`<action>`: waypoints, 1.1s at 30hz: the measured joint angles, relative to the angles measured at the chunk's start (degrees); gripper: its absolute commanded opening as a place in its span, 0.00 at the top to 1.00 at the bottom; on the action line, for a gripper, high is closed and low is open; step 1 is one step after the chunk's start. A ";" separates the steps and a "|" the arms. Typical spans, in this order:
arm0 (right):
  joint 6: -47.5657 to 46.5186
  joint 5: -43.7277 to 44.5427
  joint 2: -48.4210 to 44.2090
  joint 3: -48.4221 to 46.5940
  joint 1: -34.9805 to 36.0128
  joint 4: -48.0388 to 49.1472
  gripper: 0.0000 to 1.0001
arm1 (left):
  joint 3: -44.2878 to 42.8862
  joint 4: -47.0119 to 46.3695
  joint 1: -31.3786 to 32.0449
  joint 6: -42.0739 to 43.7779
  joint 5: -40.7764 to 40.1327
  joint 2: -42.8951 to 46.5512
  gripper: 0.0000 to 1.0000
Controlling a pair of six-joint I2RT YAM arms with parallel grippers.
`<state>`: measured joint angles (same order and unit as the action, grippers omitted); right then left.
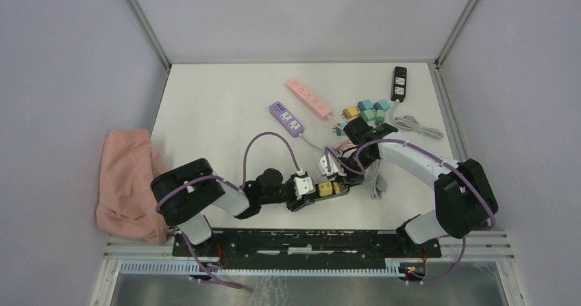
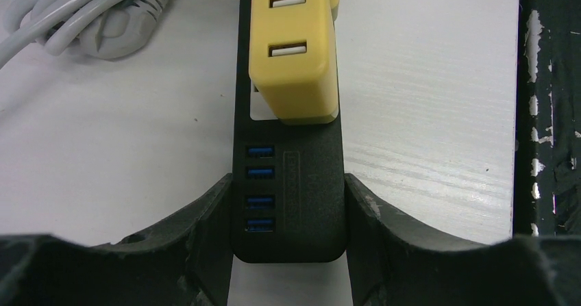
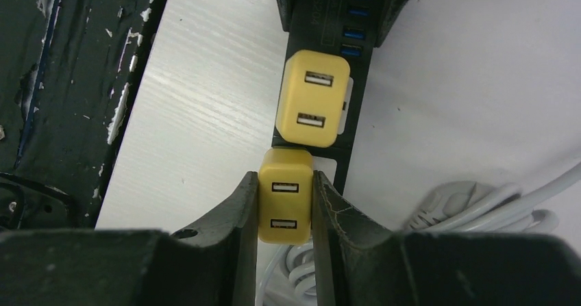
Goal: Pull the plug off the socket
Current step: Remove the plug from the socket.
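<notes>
Two grippers divided the work: the left gripper (image 2: 288, 207) clamped the power strip (image 2: 310, 157) between its fingers, apparently as an anchor; the right gripper (image 3: 286, 191) clamped the yellow plug (image 3: 286, 213) likewise, for extraction.

No legible text found. Embossed marking on the black plastic power strip (image 2: 312, 203), at 3 o'clock of its blue USB ports (image 2: 260, 174), is unreadable.

Pink cloth (image 1: 127, 183) over L edge of table (image 1: 212, 107); at back, purple strip (image 1: 287, 119) beside pink strip (image 1: 310, 99), teal/yellow adapter heap (image 1: 366, 111), small black strip (image 1: 399, 83) w/ coiled grey cord (image 1: 418, 126).
</notes>
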<state>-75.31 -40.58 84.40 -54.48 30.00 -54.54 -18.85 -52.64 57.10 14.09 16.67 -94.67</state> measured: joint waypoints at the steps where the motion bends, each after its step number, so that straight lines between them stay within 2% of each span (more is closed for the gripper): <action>1: -0.13 0.48 0.00 -0.04 0.83 0.07 1.00 | -0.02 -0.02 0.00 0.00 0.02 -0.02 0.97; 6: 3.34 5.35 0.96 -2.40 4.79 -0.66 1.00 | -0.07 0.17 -0.02 -0.04 0.48 -0.07 0.97; 12: 6.45 4.63 1.29 -2.56 1.66 -0.17 1.00 | -0.70 0.17 -0.02 -0.02 0.35 -0.55 0.97; 17: 1.81 2.49 -0.79 -0.17 -1.25 -0.26 1.00 | -1.70 0.24 -0.02 0.02 0.37 -1.36 0.97; 24: -3.96 1.40 -0.90 0.00 -0.26 -2.10 1.00 | -1.68 0.24 -0.02 0.00 0.50 -1.33 0.97; 33: 2.99 3.02 0.20 -1.75 1.16 -1.64 1.00 | -1.68 0.42 -0.61 -0.02 1.49 -1.36 0.97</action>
<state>-72.31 -37.56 84.60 -56.23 31.16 -56.18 -20.53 -52.23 56.49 14.06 18.15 -96.03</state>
